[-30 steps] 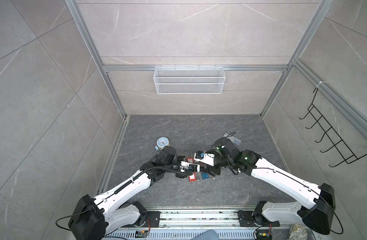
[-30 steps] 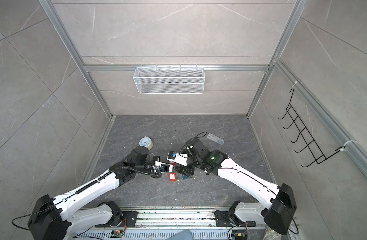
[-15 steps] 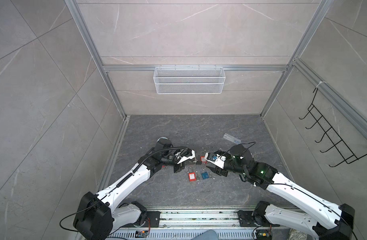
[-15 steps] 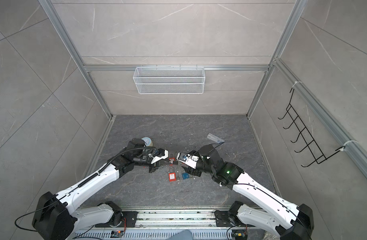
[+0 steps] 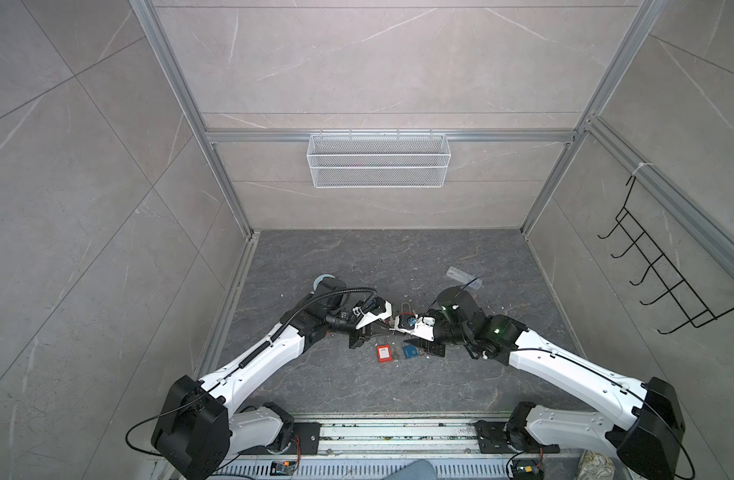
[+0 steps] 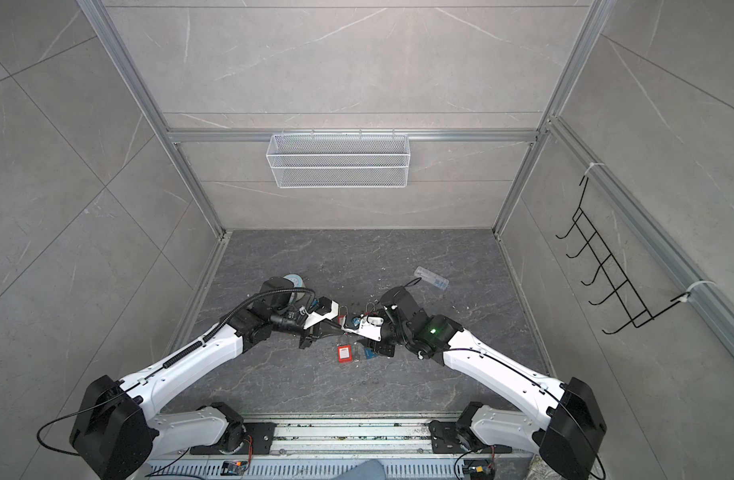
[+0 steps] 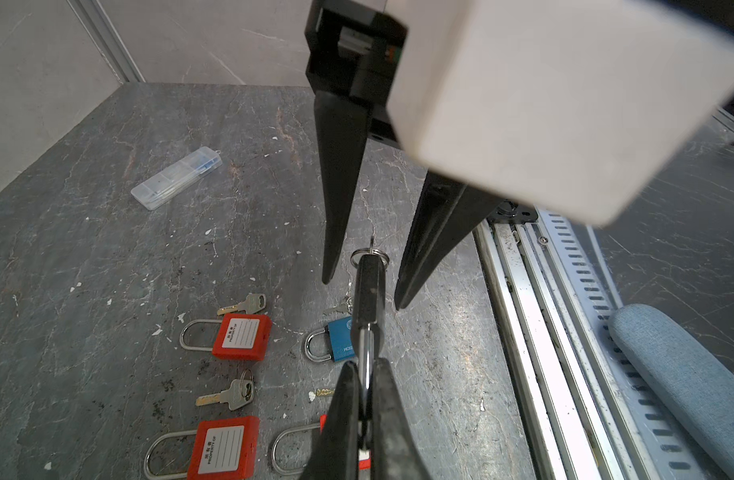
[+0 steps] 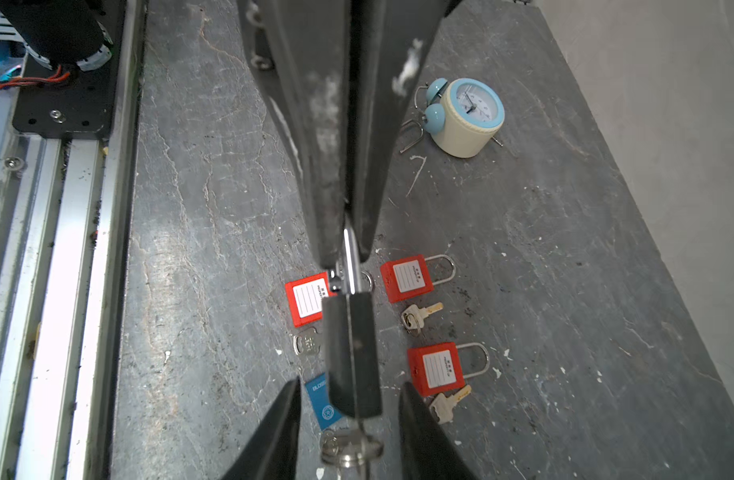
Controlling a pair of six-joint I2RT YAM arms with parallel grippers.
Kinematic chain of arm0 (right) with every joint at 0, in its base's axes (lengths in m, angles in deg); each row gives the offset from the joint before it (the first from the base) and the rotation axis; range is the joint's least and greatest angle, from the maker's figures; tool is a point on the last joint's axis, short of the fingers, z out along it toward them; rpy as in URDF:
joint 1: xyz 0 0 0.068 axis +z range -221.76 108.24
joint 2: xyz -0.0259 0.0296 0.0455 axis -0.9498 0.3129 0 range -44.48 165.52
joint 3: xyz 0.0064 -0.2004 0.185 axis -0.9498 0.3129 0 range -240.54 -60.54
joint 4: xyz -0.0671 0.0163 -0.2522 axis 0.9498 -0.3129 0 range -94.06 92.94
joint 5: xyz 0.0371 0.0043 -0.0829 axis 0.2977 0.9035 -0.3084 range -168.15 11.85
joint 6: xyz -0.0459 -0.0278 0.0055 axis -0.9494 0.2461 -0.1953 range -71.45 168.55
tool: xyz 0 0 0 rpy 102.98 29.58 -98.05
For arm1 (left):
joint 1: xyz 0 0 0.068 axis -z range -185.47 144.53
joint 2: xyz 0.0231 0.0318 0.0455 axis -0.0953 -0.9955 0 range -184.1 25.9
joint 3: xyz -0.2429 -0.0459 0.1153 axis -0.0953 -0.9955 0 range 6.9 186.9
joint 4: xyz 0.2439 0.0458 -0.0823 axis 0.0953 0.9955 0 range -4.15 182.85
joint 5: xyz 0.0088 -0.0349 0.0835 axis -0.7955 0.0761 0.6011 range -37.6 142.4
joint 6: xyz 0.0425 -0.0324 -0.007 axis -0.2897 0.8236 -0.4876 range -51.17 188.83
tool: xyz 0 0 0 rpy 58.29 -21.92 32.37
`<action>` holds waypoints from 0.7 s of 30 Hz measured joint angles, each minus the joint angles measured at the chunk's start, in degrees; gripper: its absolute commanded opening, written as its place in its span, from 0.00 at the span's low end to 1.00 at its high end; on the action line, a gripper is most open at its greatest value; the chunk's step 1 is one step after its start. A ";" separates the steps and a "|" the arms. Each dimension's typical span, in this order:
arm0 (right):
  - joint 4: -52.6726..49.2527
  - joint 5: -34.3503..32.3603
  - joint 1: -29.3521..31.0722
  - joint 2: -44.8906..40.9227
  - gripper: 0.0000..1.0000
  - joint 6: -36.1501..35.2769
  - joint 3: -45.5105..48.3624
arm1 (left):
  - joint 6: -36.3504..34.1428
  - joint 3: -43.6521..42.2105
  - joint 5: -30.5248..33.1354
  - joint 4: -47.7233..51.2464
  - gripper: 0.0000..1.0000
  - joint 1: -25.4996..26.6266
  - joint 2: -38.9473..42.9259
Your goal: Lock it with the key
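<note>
Both arms are stretched low over the dark, veined stone floor [image 5: 357, 266], the left reaching in from 7 o'clock and the right from 5 o'clock. Their wrists slope downward, and they meet nose to nose near the middle in both top views. The left gripper [image 7: 365, 370] is clamped tight on the bright steel shackle [image 7: 366, 353] of the black padlock [image 7: 368, 291], holding it clear of the floor with the boxy body aimed at the other arm. The right gripper [image 7: 363, 293] stands open, its long tapered black fingers [image 7: 340, 187] either side of the lock's far end, a gap showing on each side, gripping nothing. And the key? Only a thin edge shows beyond the lock's base, its steel key ring [image 8: 351, 451] sitting between the right fingertips. On the floor lie three red padlocks [image 8: 438, 370], plastic-bodied with white labels and U-shaped shackles, the nearest at 7 o'clock from the meeting point in a top view. A flat blue padlock [image 5: 409, 352] lies at 5 o'clock, with loose keys [image 7: 228, 395] scattered among them. A round cream alarm clock [image 8: 467, 120] with pale-blue bells sits at 10 o'clock, and a clear oblong plastic case [image 5: 463, 277] at 2 o'clock.
</note>
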State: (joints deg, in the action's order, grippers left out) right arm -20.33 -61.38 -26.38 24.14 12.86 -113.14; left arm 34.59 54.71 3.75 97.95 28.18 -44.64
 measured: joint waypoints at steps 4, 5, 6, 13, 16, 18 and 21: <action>-0.02 2.67 0.00 1.11 0.31 -0.11 -0.66 | -0.09 0.00 0.00 0.37 0.00 0.00 -0.07; -0.02 3.15 0.00 1.31 0.29 -0.13 -0.74 | -0.20 0.00 0.00 0.42 0.00 0.00 -0.07; -0.04 3.52 -0.04 1.51 0.29 -0.15 -0.81 | -0.24 0.00 -0.02 0.59 0.00 0.00 -0.07; -0.31 4.98 -0.11 2.60 0.20 -0.13 -1.44 | -0.66 0.11 -0.70 2.05 0.00 0.09 -0.20; -0.85 5.29 -0.15 2.97 0.17 -0.13 -1.92 | -0.81 0.33 -1.11 2.93 0.00 0.09 -0.22; -1.33 5.40 -0.17 3.43 0.15 -0.11 -2.38 | -0.85 0.35 -1.09 3.04 0.00 0.09 -0.22; -1.97 5.77 -0.26 3.98 0.11 -0.13 -2.91 | -0.87 0.35 -1.11 3.30 0.00 0.09 -0.22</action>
State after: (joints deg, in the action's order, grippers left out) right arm -22.29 -55.61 -26.64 28.11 12.73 -116.04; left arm 33.72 55.06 2.64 101.25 28.27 -44.86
